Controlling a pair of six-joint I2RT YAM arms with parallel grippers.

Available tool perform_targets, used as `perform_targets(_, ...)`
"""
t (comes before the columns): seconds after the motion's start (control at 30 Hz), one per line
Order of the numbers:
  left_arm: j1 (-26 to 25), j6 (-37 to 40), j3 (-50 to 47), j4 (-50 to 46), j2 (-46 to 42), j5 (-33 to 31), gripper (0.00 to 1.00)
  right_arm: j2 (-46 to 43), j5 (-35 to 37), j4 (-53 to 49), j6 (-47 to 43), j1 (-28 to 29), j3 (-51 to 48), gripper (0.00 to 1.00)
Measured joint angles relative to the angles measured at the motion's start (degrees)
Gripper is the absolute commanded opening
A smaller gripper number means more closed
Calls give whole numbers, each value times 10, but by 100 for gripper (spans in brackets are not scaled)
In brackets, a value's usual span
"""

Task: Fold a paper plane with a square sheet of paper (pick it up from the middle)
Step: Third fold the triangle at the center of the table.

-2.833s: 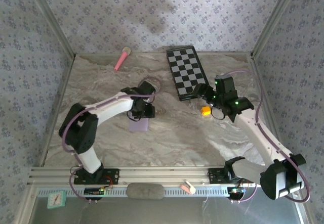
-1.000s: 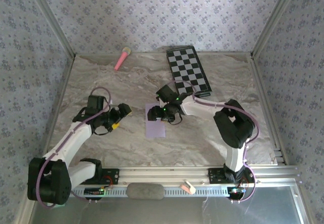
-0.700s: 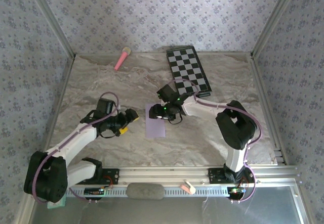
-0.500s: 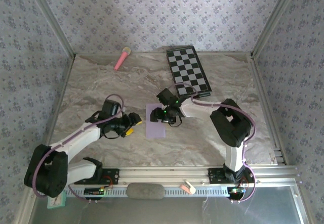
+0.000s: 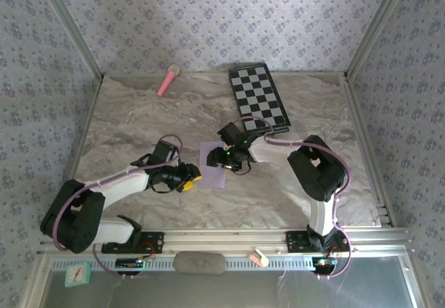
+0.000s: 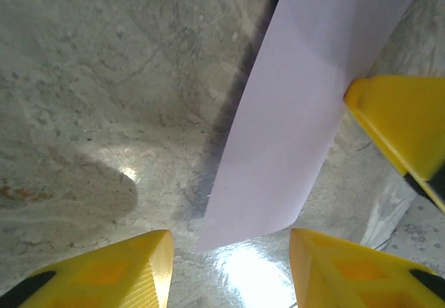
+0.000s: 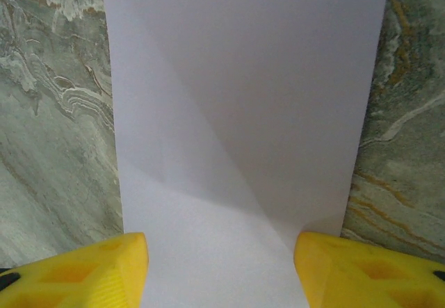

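**Left claw closes in on the paper's near corner**

Left claw (image 5: 189, 179): swung in from the left side of the table (image 5: 125, 120) over the last second, narrowing from wide as it came. It now sits low at the paper's near-left corner, fingers apart with nothing between them. The corner lies just ahead of the gap.

Paper (image 5: 213, 174): mid-table, shifted to the right, a narrow rectangle with one diagonal crease, not a plane yet. Seen from the left wrist, its long edge throws a dark shadow, so it is probably slightly lifted.

Right claw (image 5: 217, 158): came in from the right and lowered, over the paper's far end. Fingers spread about as wide as the strip, gripping nothing. Whether it presses down, I cannot tell.

Reading: right steadies, left about to take the corner for the next fold. Early stage.

Containers: none involved; the paper lies bare on the table. Beyond, board (image 5: 259, 99) and pink stick (image 5: 167, 80), well apart.
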Motion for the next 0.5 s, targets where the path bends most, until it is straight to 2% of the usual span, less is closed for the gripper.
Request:
perform_targets(0.2,-20,-2,0,5,10,-2,47,-1,-5,3,0,-2,-2,62)
perform_targets(0.5,-22,-1,5,14,42,5,47,-1,-7,3,0,-3,-2,62)
